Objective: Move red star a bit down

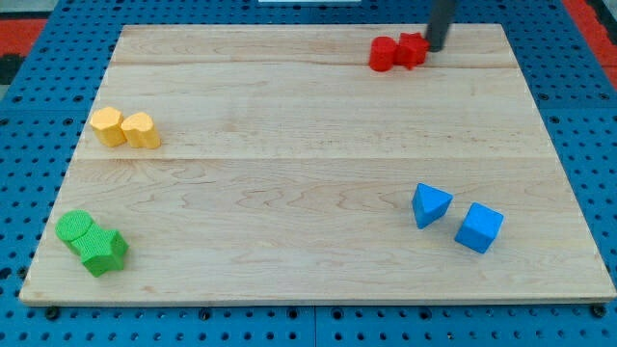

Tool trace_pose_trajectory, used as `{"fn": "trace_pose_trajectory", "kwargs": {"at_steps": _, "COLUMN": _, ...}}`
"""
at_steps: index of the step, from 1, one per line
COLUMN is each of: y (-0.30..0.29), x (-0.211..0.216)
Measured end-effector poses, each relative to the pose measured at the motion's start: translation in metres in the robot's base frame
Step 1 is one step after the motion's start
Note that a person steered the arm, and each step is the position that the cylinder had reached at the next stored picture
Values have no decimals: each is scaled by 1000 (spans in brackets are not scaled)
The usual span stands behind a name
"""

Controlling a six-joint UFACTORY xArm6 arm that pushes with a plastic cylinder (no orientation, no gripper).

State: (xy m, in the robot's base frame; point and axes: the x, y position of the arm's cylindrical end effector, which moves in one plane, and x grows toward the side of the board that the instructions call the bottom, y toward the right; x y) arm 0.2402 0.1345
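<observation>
Wood board fills the single camera view, and the red pieces sit at its far edge, right of centre: two red blocks touching each other, the left one rounder in outline, the right one more notched. I judge the right one to be the red star, though its shape is too small to tell surely. My tip stands just beside that block on its right, touching it or nearly so; the rod has no jaws, so nothing opens, closes or grips here. Well apart lie two yellow blocks at the left, two green blocks at the near left corner, and a blue triangular block with a blue cube at the near right. The star looks small, stiff and light, likely to slide readily on smooth wood and to turn if pressed off-centre. To bring it a little nearer, I judge contact belongs on its far face, centred, so the tip should first go round behind it; its red neighbour may drag along.
</observation>
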Motion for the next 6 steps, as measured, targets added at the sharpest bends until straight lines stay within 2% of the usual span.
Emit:
{"fn": "trace_pose_trajectory", "kwargs": {"at_steps": 2, "y": -162, "x": 6}}
{"fn": "trace_pose_trajectory", "kwargs": {"at_steps": 3, "y": -195, "x": 9}}
{"fn": "trace_pose_trajectory", "kwargs": {"at_steps": 5, "y": -108, "x": 8}}
{"fn": "trace_pose_trajectory", "kwargs": {"at_steps": 6, "y": -102, "x": 80}}
